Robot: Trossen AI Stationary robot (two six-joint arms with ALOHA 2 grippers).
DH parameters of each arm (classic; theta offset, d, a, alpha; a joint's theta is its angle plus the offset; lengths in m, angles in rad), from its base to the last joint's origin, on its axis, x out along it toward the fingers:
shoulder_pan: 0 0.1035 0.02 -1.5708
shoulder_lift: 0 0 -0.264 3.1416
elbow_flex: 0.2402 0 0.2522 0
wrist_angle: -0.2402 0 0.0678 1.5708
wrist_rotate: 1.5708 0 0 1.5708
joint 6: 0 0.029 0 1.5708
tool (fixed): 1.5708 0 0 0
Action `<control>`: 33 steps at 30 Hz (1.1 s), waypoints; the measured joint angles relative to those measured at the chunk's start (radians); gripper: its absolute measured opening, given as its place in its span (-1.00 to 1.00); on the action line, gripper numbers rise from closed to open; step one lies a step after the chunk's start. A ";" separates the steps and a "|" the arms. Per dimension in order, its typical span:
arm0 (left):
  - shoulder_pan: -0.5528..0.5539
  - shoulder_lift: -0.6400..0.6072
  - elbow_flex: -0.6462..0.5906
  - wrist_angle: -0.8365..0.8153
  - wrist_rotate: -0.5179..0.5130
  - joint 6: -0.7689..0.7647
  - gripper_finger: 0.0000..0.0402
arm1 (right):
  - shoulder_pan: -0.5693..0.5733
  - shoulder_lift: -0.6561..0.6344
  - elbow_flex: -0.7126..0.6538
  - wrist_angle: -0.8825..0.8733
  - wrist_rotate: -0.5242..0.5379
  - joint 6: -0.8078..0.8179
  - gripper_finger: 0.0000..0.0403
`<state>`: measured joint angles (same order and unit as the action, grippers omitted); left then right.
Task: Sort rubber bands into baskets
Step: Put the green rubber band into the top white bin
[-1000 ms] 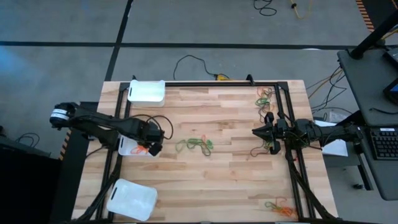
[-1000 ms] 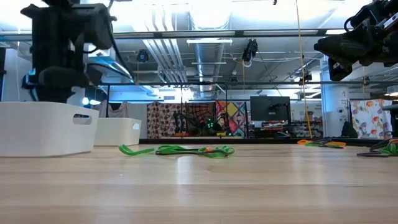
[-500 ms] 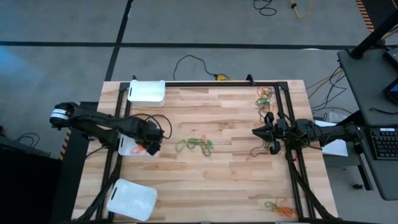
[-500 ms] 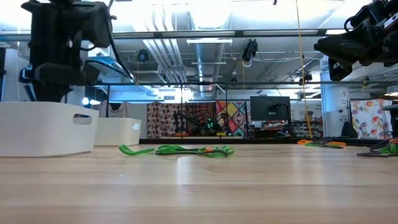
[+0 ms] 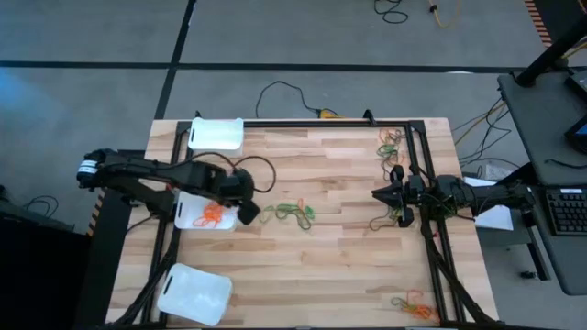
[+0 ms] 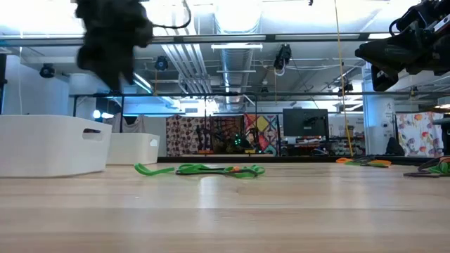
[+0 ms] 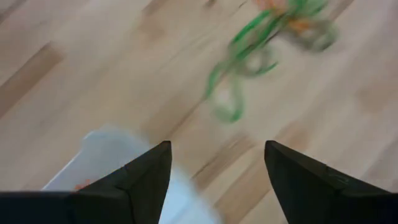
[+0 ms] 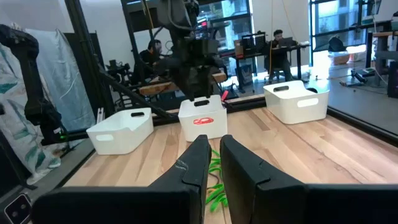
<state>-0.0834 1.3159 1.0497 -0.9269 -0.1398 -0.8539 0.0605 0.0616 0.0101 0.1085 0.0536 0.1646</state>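
Note:
Three white baskets stand along the table's left side: far point(image 5: 216, 134), middle point(image 5: 189, 213) and near point(image 5: 194, 293). Orange rubber bands point(image 5: 214, 213) lie in the middle basket. A tangle of green and orange rubber bands point(image 5: 289, 213) lies on the wood at mid-table. My left gripper point(image 5: 246, 213) hangs open and empty above the middle basket's right edge; in its wrist view the gripper point(image 7: 214, 158) has the basket's corner point(image 7: 109, 155) and the green bands point(image 7: 249, 56) beyond its fingers. My right gripper point(image 5: 376, 193) waits shut at the right, level, holding nothing.
More rubber band piles lie at the far right corner point(image 5: 393, 142), under the right arm point(image 5: 394, 217) and at the near right corner point(image 5: 413, 305). A black frame rail point(image 5: 321, 122) runs along the table's far edge. People sit in the room behind point(image 8: 280, 38).
My left gripper has risen out of the middle basket and gone toward the table's right, to the green tangle's side, tipping less steeply down. The orange bands stay behind in the basket, now uncovered.

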 joint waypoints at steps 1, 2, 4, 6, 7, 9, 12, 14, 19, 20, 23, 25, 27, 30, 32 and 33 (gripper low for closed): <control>0.000 0.019 0.004 0.032 0.000 0.000 0.22 | 0.000 0.000 0.000 0.000 0.000 0.000 -0.83; 0.000 0.043 0.006 0.055 0.000 0.000 0.23 | 0.000 0.000 0.000 0.000 0.000 0.000 -0.83; 0.000 0.101 0.011 0.071 0.005 0.000 0.23 | 0.000 0.000 0.000 0.000 0.000 0.000 -0.83; 0.000 0.171 0.024 0.071 0.036 0.004 0.23 | 0.000 0.000 0.000 0.000 0.000 0.000 -0.83; 0.000 0.204 0.030 0.070 0.054 0.007 0.23 | 0.000 0.000 0.000 0.000 0.000 0.000 -0.83; 0.000 0.276 0.049 0.065 0.061 0.013 0.23 | 0.000 0.000 0.000 0.000 0.000 0.000 -0.83; 0.003 0.366 0.087 0.037 0.074 0.030 0.22 | 0.000 0.000 0.000 0.000 0.000 0.000 -0.83; 0.013 0.410 0.100 0.010 0.075 0.041 0.19 | 0.000 0.000 0.000 0.000 0.000 0.000 -0.83; 0.046 0.466 0.091 0.025 0.091 0.068 0.13 | 0.000 0.000 0.000 0.000 0.000 0.000 -0.83; 0.054 0.474 0.087 0.030 0.097 0.076 0.11 | 0.000 0.000 0.000 0.000 0.000 0.000 -0.83; 0.069 0.487 0.084 0.056 0.105 0.091 0.07 | 0.000 0.000 0.000 0.000 0.000 0.000 -0.83; 0.075 0.490 0.084 0.074 0.126 0.102 0.03 | 0.000 0.000 0.000 0.000 0.000 0.000 -0.83; 0.075 0.498 0.083 0.095 0.132 0.102 -0.03 | 0.000 0.000 0.000 0.000 0.000 0.000 -0.83; 0.074 0.509 0.083 0.098 0.145 0.085 -0.17 | 0.000 0.000 0.000 0.000 0.000 0.000 -0.83; 0.073 0.522 0.082 0.098 0.154 0.081 -0.26 | 0.000 0.000 0.000 0.000 0.000 0.000 -0.83; 0.071 0.527 0.082 0.096 0.150 0.078 -0.31 | 0.000 0.000 0.000 0.000 0.000 0.000 -0.83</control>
<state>-0.0124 1.8432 1.1320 -0.8306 0.0103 -0.7763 0.0605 0.0620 0.0101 0.1082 0.0532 0.1646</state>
